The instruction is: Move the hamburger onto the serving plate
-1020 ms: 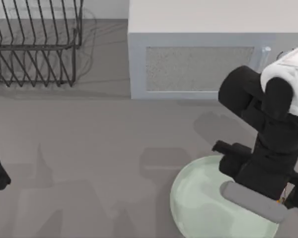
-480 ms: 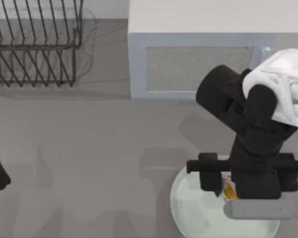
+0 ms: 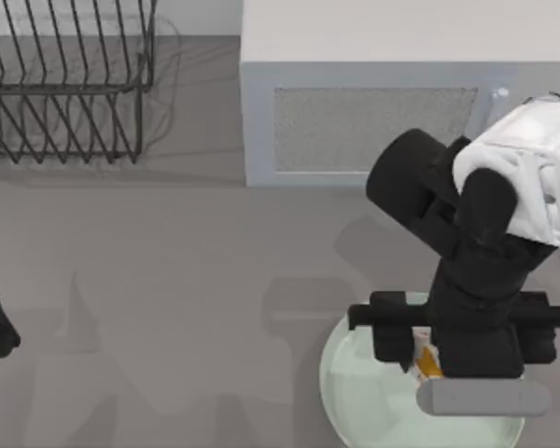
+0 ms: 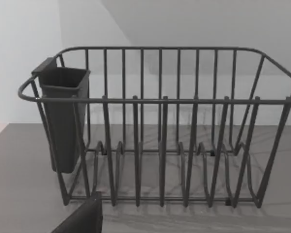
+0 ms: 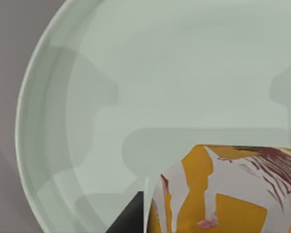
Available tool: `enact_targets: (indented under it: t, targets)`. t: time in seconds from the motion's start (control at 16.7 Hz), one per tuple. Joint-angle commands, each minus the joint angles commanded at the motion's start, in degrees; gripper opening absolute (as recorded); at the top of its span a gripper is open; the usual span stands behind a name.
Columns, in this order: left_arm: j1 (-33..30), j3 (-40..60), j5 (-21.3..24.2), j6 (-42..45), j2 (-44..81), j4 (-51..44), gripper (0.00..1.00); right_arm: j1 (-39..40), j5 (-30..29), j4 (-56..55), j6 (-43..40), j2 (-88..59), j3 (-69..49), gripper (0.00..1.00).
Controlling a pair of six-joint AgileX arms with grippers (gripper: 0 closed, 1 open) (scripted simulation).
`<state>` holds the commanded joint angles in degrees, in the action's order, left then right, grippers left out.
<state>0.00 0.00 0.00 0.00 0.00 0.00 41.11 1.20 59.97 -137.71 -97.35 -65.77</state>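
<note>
Barely shifted, right gripper (image 3: 420, 359) holds hamburger (image 3: 427, 358) over serving plate (image 3: 364, 401).

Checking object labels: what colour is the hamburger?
Orange-yellow with white patches and dark red streaks; the hamburger shows best in the right wrist view.

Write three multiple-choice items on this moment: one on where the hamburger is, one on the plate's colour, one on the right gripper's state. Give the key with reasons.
1. Where is the hamburger?
A. inside the dish rack
B. above the serving plate, at the right gripper
C. on the microwave

2. What colour is the serving plate?
A. pale mint green
B. red
C. black

3. What is the right gripper doing?
A. hanging open over bare table
B. parked at the top view's left edge
C. shut on the hamburger

Key: B, the right wrist view shows plate surface beneath the hamburger; A, its rim and surface are mint; C, the hamburger sits between its fingers over the plate.
</note>
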Motion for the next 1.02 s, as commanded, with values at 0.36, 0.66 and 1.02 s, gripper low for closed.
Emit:
enact_targets:
  t: [0.36,0.66,1.02]
  targets:
    - [0.0,0.0,0.0,0.0,0.0,0.0,1.0,0.2,0.0,-8.1,-0.3,-2.9,5.0,0.0]
    - [0.0,0.0,0.0,0.0,0.0,0.0,1.0,0.2,0.0,-8.2,-0.3,-2.9,5.1,0.08]
    - [0.0,0.0,0.0,0.0,0.0,0.0,1.0,0.2,0.0,-8.2,-0.3,-2.9,5.1,0.53]
